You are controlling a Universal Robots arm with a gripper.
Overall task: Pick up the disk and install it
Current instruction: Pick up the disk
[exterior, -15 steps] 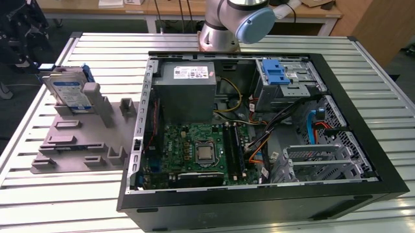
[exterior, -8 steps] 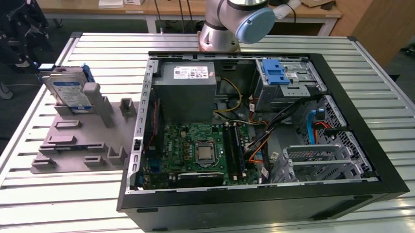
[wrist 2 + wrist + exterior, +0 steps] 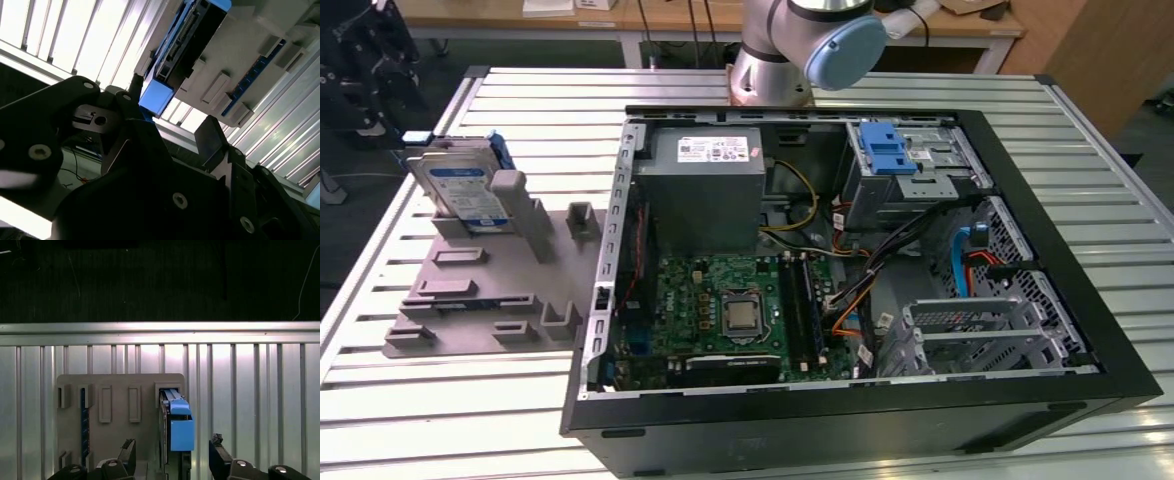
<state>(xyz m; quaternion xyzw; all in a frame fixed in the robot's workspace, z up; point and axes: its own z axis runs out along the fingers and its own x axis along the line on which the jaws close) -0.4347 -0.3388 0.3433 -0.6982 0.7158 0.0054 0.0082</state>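
The disk (image 3: 460, 185) stands on edge in a slot of the grey holder block (image 3: 480, 290) at the exterior view's left, its white-and-blue label facing outward and its blue carrier around it. In the first wrist view the disk (image 3: 177, 427) shows edge-on with its blue carrier end toward the camera. My gripper (image 3: 172, 460) is open, one black finger on each side of the disk's line, and it touches nothing. The second wrist view shows the disk (image 3: 185, 35) beyond the gripper (image 3: 172, 112), its blue carrier right at the fingertips.
An open computer case (image 3: 854, 250) lies on the slatted metal table (image 3: 1067, 120), with a grey power-supply box (image 3: 707, 190), a motherboard (image 3: 734, 310) and a blue-latched drive bay (image 3: 887, 150) inside. The arm's base (image 3: 774, 60) stands behind the case. The holder has other slots (image 3: 105, 402).
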